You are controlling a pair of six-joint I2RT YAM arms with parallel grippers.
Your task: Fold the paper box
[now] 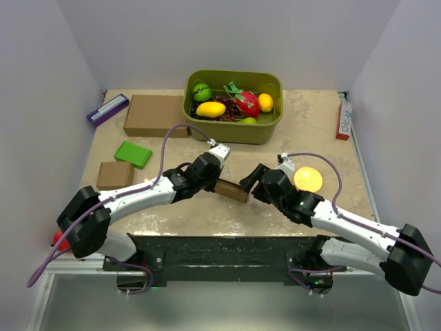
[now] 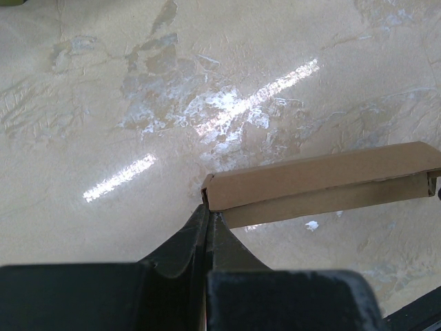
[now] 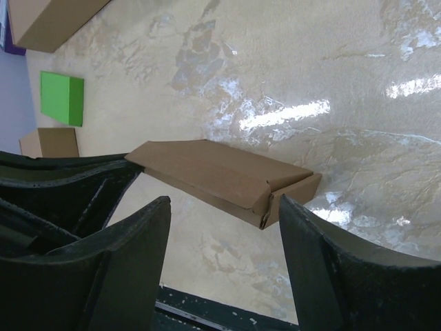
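Note:
The paper box (image 1: 231, 191) is a slim, flat brown carton held off the tabletop between both arms. My left gripper (image 1: 216, 185) is shut on its left end; in the left wrist view the fingertips (image 2: 207, 211) pinch the corner of the paper box (image 2: 324, 183), which runs off to the right. My right gripper (image 1: 249, 185) stands open at the other end. In the right wrist view the paper box (image 3: 220, 176) lies just beyond the spread fingers of the right gripper (image 3: 224, 205), its flap end close to the right finger (image 3: 310, 241). I see no contact there.
A green bin (image 1: 234, 131) of toy fruit stands at the back. A large brown carton (image 1: 155, 115), a purple box (image 1: 107, 109), a green block (image 1: 133, 154) and a small brown carton (image 1: 115, 174) lie on the left. An orange ball (image 1: 308, 179) sits beside the right arm.

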